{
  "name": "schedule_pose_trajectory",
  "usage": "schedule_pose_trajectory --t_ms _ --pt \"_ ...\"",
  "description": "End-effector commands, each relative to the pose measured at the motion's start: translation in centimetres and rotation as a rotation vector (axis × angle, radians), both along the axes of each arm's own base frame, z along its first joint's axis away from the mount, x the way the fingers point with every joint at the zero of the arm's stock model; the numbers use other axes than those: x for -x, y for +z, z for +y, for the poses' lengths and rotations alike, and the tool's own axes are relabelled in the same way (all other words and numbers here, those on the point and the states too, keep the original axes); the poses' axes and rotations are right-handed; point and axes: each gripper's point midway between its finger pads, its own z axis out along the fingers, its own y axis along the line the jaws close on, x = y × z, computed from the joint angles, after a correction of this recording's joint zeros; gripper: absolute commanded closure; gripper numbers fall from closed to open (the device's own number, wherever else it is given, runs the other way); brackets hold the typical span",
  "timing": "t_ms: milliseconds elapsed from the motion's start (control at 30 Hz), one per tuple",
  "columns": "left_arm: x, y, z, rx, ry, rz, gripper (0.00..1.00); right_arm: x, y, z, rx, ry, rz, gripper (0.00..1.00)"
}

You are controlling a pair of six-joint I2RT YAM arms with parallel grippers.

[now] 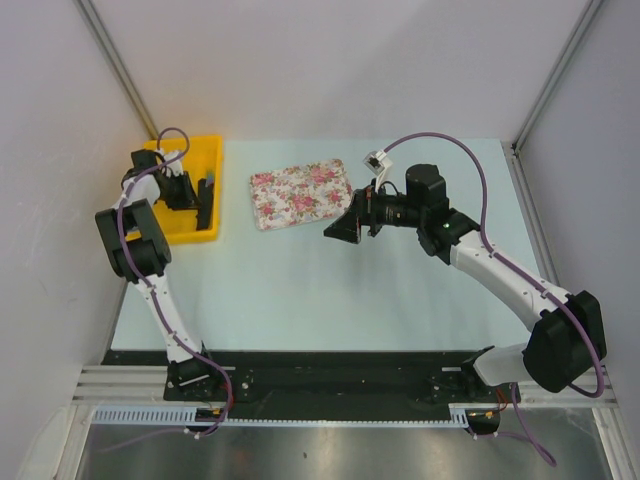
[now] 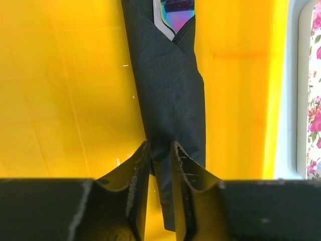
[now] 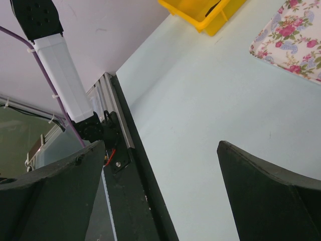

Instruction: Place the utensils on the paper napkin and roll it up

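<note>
The paper napkin (image 2: 168, 90) is a rolled black bundle lying in the yellow bin (image 2: 60, 100). The shiny end of a utensil (image 2: 175, 15) pokes out of its far end; the rest of the utensils are hidden inside. My left gripper (image 2: 160, 144) is down in the bin (image 1: 190, 235) over the roll's near end. Its jaws stand narrowly apart, the thin tail of the roll lies between them, and a strip of yellow shows beside the left finger. My right gripper (image 1: 340, 232) hovers wide open above the table, beside the floral tray, with nothing between its fingers (image 3: 261, 191).
The pink-flowered tray (image 1: 300, 193) lies on the pale table right of the bin, its edge showing in the left wrist view (image 2: 315, 100) and the right wrist view (image 3: 296, 35). The bin's corner (image 3: 200, 12) and the black rail (image 3: 135, 191) along the table's near edge show there too.
</note>
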Motion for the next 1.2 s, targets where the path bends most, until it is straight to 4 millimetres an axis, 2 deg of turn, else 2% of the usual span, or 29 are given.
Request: schedule_pose_trajectory --t_ms 0,267,433,533,600,633,700,733,800,833,900,933,967,1000,1033,1067,1100,1133,1167 --pt "-0.1 0.9 -0.6 0.003 -0.030 -0.016 0.75 0.2 1.6 0.0 -0.026 0.018 -0.047 0.01" --pt "1.2 -0.2 -3.7 0.107 -0.057 0.025 0.77 0.0 1.6 0.0 -0.026 0.016 -0.045 0.01" --pt "1.6 -0.6 -3.9 0.132 -0.028 0.037 0.77 0.1 1.7 -0.1 -0.027 0.017 -0.050 0.01" --pt "1.5 -0.1 -3.6 0.122 -0.008 0.029 0.70 0.1 1.9 -0.1 -0.029 0.018 -0.053 0.01" --pt "1.2 1.0 -3.5 0.112 0.004 0.007 0.63 0.0 2.2 -0.1 -0.032 0.017 -0.061 0.01" --pt "0.9 1.9 -2.9 0.088 0.020 -0.013 0.57 -0.1 2.3 -0.2 -0.032 0.015 -0.066 0.01" --pt "0.5 3.2 -2.1 0.051 0.041 -0.041 0.52 -0.1 2.3 -0.4 -0.020 0.009 -0.062 0.01" --pt "0.3 4.5 -1.2 0.011 0.060 -0.070 0.48 -0.2 2.9 -0.5 -0.023 0.007 -0.075 0.01" --pt "-0.1 6.6 -0.4 -0.038 0.067 -0.113 0.45 -0.6 3.1 -1.0 -0.010 -0.007 -0.091 0.01" --pt "-0.2 8.5 -0.3 -0.060 0.071 -0.149 0.41 -0.7 3.8 -1.3 -0.014 -0.015 -0.108 0.01" --pt "-0.2 11.0 0.4 -0.105 0.087 -0.192 0.36 -1.0 4.3 -1.9 -0.007 -0.034 -0.122 0.00" --pt "-0.2 12.1 0.4 -0.111 0.086 -0.210 0.31 -1.2 4.8 -2.4 -0.008 -0.047 -0.134 0.00" --pt "-0.2 14.8 0.5 -0.132 0.089 -0.262 0.30 -1.4 5.5 -2.8 -0.010 -0.060 -0.150 0.00" --pt "-0.1 16.0 0.4 -0.139 0.088 -0.279 0.30 -1.5 5.6 -3.2 -0.002 -0.072 -0.148 0.00" --pt "0.3 17.3 0.0 -0.147 0.081 -0.293 0.19 -1.9 5.9 -3.9 0.005 -0.091 -0.167 0.00" --pt "0.5 20.0 -0.2 -0.168 0.079 -0.341 0.18 -1.9 6.8 -4.5 0.002 -0.111 -0.194 0.00" --pt "0.8 21.4 -0.7 -0.180 0.063 -0.365 0.17 -1.9 6.9 -5.0 0.010 -0.127 -0.189 0.00" --pt "1.2 22.5 -1.8 -0.186 0.040 -0.380 0.01 -2.0 7.2 -5.6 0.012 -0.146 -0.196 0.00" --pt "1.4 24.1 -2.4 -0.194 0.032 -0.410 0.00 -2.3 7.9 -6.7 0.012 -0.186 -0.208 0.00"
